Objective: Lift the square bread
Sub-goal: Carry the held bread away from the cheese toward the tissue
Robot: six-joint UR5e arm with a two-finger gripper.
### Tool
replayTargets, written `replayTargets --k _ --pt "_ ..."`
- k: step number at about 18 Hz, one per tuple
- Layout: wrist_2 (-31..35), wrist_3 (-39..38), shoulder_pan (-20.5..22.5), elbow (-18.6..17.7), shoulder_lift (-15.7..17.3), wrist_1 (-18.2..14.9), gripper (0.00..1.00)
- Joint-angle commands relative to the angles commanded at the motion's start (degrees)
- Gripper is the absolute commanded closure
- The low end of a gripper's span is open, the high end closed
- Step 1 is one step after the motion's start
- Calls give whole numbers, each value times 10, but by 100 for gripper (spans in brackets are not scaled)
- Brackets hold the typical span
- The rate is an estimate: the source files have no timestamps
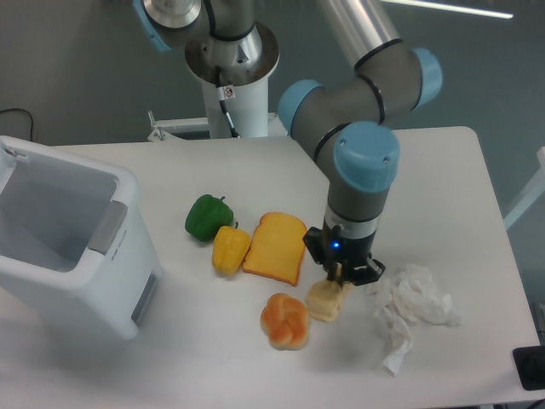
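The square bread is a small pale cream-yellow chunk lying at the front middle of the white table. It sits between the round orange bun and the crumpled paper. My gripper points straight down on the bread's upper right part. The dark fingers sit close on either side of the bread and appear shut on it. The bread is at table level and tilted a little. The fingertips are partly hidden behind the bread.
A round orange lobed bun touches the bread's left side. A flat orange toast slice, a yellow pepper and a green pepper lie to the left. Crumpled white paper lies right of the gripper. A white bin stands far left.
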Motion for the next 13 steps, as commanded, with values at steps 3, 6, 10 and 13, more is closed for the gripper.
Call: replayTargets --k 3,6,10,13 --pt "9 6 0 25 -3 -5 74" --pt "9 6 3 46 -7 -29 74" --pt "11 12 6 51 -7 -38 73" --pt "18 24 7 48 -4 -38 72"
